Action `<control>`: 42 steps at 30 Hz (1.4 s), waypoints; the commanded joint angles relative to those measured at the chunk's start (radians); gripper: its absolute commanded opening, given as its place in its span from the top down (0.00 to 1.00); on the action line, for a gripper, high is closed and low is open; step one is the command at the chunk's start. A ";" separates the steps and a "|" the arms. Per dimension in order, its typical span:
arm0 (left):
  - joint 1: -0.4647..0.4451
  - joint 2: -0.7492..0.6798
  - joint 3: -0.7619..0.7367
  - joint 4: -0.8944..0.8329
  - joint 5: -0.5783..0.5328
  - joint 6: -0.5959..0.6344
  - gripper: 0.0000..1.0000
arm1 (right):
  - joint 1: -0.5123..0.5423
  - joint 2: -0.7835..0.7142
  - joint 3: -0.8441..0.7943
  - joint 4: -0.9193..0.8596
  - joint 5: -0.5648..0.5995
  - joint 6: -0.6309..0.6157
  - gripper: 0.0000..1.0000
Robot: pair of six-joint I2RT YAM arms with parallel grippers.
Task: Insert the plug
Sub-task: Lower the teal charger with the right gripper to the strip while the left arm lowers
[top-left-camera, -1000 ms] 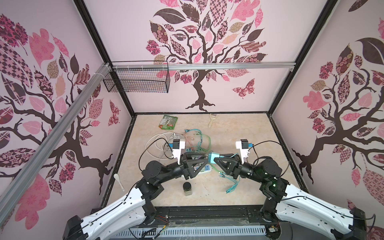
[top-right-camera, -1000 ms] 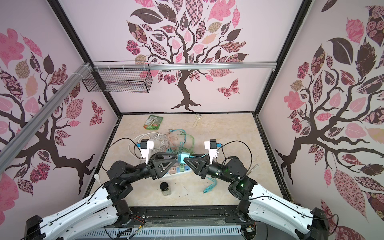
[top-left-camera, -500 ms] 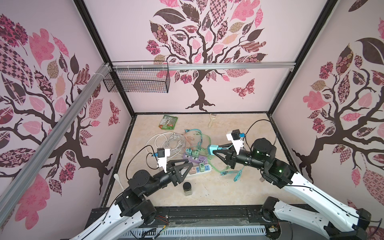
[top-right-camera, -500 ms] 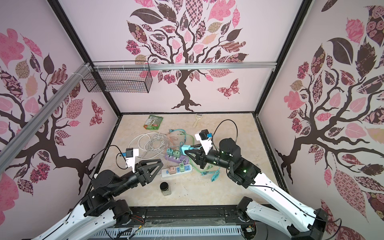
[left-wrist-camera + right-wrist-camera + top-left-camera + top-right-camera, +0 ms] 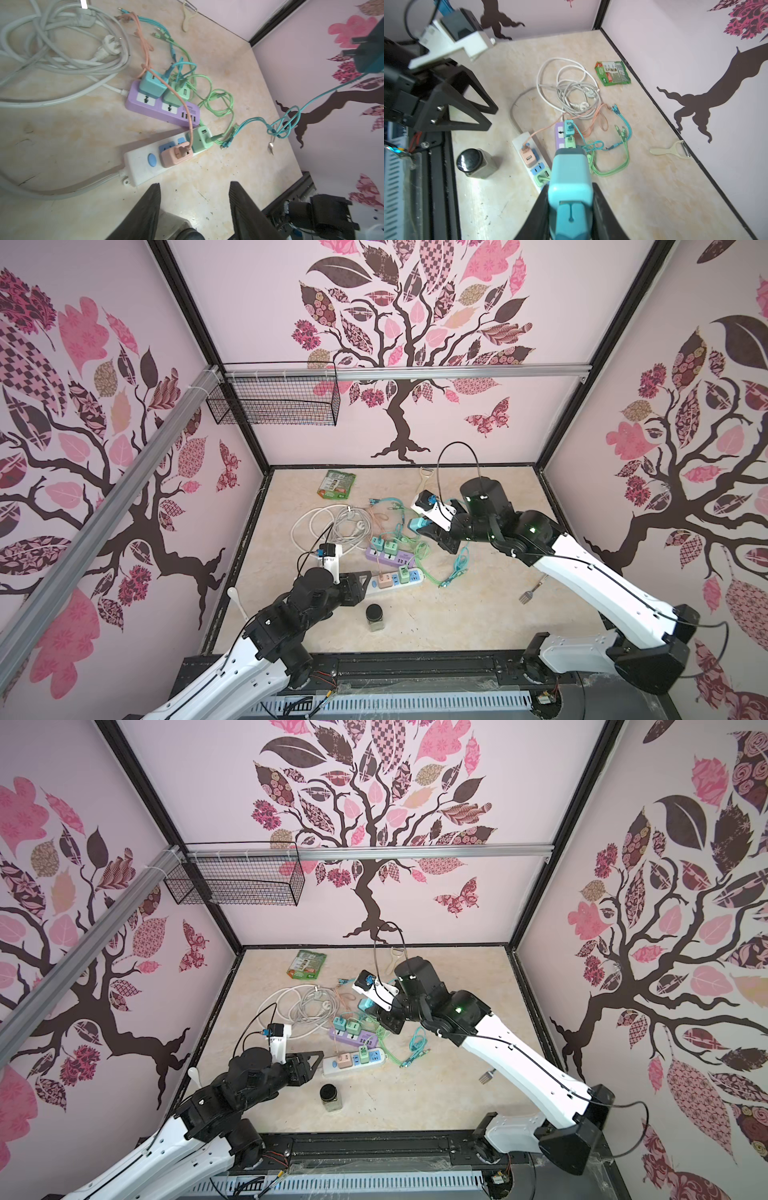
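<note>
Nearest the base, the jar [image 5: 375,617] is standing just beside the left jaws, which are hanging apart and empty over the worktop [image 5: 62,135], short of the switch end of the white strip [image 5: 137,164]. Nothing is pinning that strip down, so a hard push from above is likely to be skidding or tipping it, and a careless swing of the left arm could be knocking the jar over. On the strip, the free blue socket [image 5: 166,146] is sitting squeezed between the pink adapter [image 5: 174,155] and the green adapter [image 5: 199,140], so a slightly off approach is risking a jam against either neighbour. Farther out, the purple strip [image 5: 178,118] is offering open sockets, but cords are lying tangled across it. Beyond, the right jaws are clamping the plug [image 5: 570,176] well above the worktop, not yet near any socket. Its teal cable [image 5: 311,101] is trailing down in loops near the fork [image 5: 528,595] and may be snagging there, twisting the plug in the grip.
</note>
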 commanded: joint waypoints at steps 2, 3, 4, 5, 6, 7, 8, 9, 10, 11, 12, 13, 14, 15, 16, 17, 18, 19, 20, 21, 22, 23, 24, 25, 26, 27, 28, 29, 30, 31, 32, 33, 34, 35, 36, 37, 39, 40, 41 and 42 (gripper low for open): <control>0.046 0.007 0.002 -0.064 -0.019 -0.021 0.44 | -0.006 0.112 0.160 -0.196 0.152 -0.140 0.87; 0.050 0.007 -0.008 -0.058 -0.018 -0.024 0.44 | -0.007 0.130 0.193 -0.212 0.176 -0.150 0.87; 0.051 0.009 -0.019 -0.048 -0.015 -0.026 0.44 | -0.009 0.145 0.229 -0.229 0.200 -0.163 0.87; 0.051 0.012 -0.030 -0.038 -0.013 -0.029 0.44 | -0.011 0.159 0.264 -0.241 0.217 -0.174 0.87; 0.052 0.015 -0.037 -0.030 -0.011 -0.032 0.44 | -0.016 0.170 0.298 -0.246 0.225 -0.181 0.86; 0.052 0.018 -0.045 -0.020 -0.009 -0.038 0.44 | -0.023 0.182 0.335 -0.253 0.227 -0.188 0.86; 0.052 0.025 -0.052 -0.012 -0.006 -0.040 0.44 | -0.031 0.194 0.371 -0.259 0.229 -0.198 0.86; 0.052 0.029 -0.055 -0.006 -0.004 -0.042 0.44 | -0.037 0.204 0.397 -0.261 0.234 -0.207 0.86; 0.053 0.034 -0.059 -0.002 -0.002 -0.044 0.44 | -0.043 0.215 0.426 -0.262 0.246 -0.219 0.86; 0.052 0.042 -0.059 0.001 -0.001 -0.046 0.44 | -0.050 0.229 0.451 -0.262 0.259 -0.230 0.85; 0.053 0.047 -0.060 0.001 0.000 -0.046 0.44 | -0.057 0.237 0.467 -0.260 0.267 -0.238 0.85; 0.052 0.051 -0.059 -0.001 0.001 -0.045 0.44 | -0.067 0.247 0.482 -0.254 0.272 -0.245 0.85; 0.052 0.053 -0.058 -0.003 0.003 -0.044 0.44 | -0.079 0.255 0.497 -0.246 0.270 -0.248 0.85; 0.053 0.054 -0.058 -0.003 0.005 -0.044 0.44 | -0.090 0.262 0.506 -0.237 0.267 -0.248 0.85; 0.053 0.050 -0.058 -0.003 0.006 -0.044 0.44 | -0.098 0.268 0.515 -0.228 0.269 -0.245 0.85; 0.053 0.047 -0.059 -0.003 0.006 -0.043 0.44 | -0.102 0.273 0.521 -0.224 0.270 -0.244 0.85; 0.054 0.043 -0.060 -0.005 0.006 -0.044 0.44 | -0.104 0.276 0.522 -0.220 0.272 -0.244 0.85; 0.054 0.039 -0.062 -0.007 0.003 -0.044 0.44 | -0.103 0.278 0.519 -0.216 0.276 -0.245 0.85; 0.054 0.037 -0.065 -0.006 0.005 -0.046 0.44 | -0.103 0.280 0.515 -0.216 0.273 -0.243 0.85; 0.054 0.033 -0.068 -0.007 0.005 -0.047 0.44 | -0.104 0.279 0.505 -0.216 0.271 -0.243 0.84; 0.054 0.034 -0.072 -0.004 0.006 -0.050 0.44 | -0.103 0.277 0.488 -0.212 0.271 -0.240 0.84; 0.054 0.034 -0.075 -0.003 0.008 -0.052 0.44 | -0.104 0.273 0.459 -0.210 0.271 -0.237 0.84; 0.053 0.036 -0.078 0.000 0.010 -0.054 0.44 | -0.105 0.266 0.429 -0.205 0.268 -0.235 0.84; 0.054 0.039 -0.084 0.004 0.014 -0.058 0.44 | -0.104 0.255 0.386 -0.199 0.259 -0.230 0.84; 0.054 0.041 -0.090 0.009 0.017 -0.062 0.44 | -0.105 0.241 0.334 -0.187 0.244 -0.226 0.84; 0.054 0.043 -0.095 0.015 0.019 -0.065 0.44 | -0.104 0.226 0.286 -0.170 0.229 -0.220 0.84; 0.054 0.047 -0.102 0.021 0.022 -0.069 0.45 | -0.104 0.204 0.223 -0.145 0.213 -0.214 0.84; 0.053 0.052 -0.108 0.027 0.024 -0.070 0.45 | -0.104 0.183 0.163 -0.118 0.202 -0.207 0.84; 0.055 0.056 -0.114 0.031 0.029 -0.072 0.45 | -0.106 0.167 0.119 -0.099 0.194 -0.198 0.84; 0.053 0.062 -0.118 0.037 0.029 -0.074 0.45 | -0.104 0.154 0.074 -0.087 0.185 -0.189 0.84; 0.053 0.069 -0.122 0.039 0.031 -0.075 0.46 | -0.105 0.144 0.037 -0.078 0.175 -0.181 0.83; 0.054 0.076 -0.122 0.041 0.033 -0.074 0.46 | -0.104 0.135 0.006 -0.073 0.168 -0.175 0.83; 0.054 0.087 -0.122 0.042 0.033 -0.074 0.46 | -0.105 0.127 -0.021 -0.065 0.161 -0.164 0.83; 0.055 0.100 -0.121 0.043 0.031 -0.074 0.46 | -0.105 0.119 -0.052 -0.057 0.154 -0.157 0.83; 0.054 0.112 -0.121 0.045 0.033 -0.072 0.47 | -0.103 0.112 -0.077 -0.048 0.149 -0.151 0.83; 0.055 0.125 -0.120 0.050 0.033 -0.069 0.47 | -0.105 0.100 -0.104 -0.037 0.146 -0.141 0.83; 0.055 0.151 -0.123 0.068 0.032 -0.069 0.47 | -0.104 0.079 -0.154 -0.013 0.129 -0.125 0.83; 0.056 0.163 -0.127 0.081 0.029 -0.070 0.47 | -0.104 0.071 -0.180 0.000 0.121 -0.113 0.83; 0.056 0.175 -0.133 0.094 0.022 -0.072 0.47 | -0.104 0.062 -0.203 0.006 0.113 -0.102 0.83; 0.057 0.184 -0.138 0.107 0.017 -0.071 0.47 | -0.105 0.056 -0.221 0.009 0.105 -0.093 0.83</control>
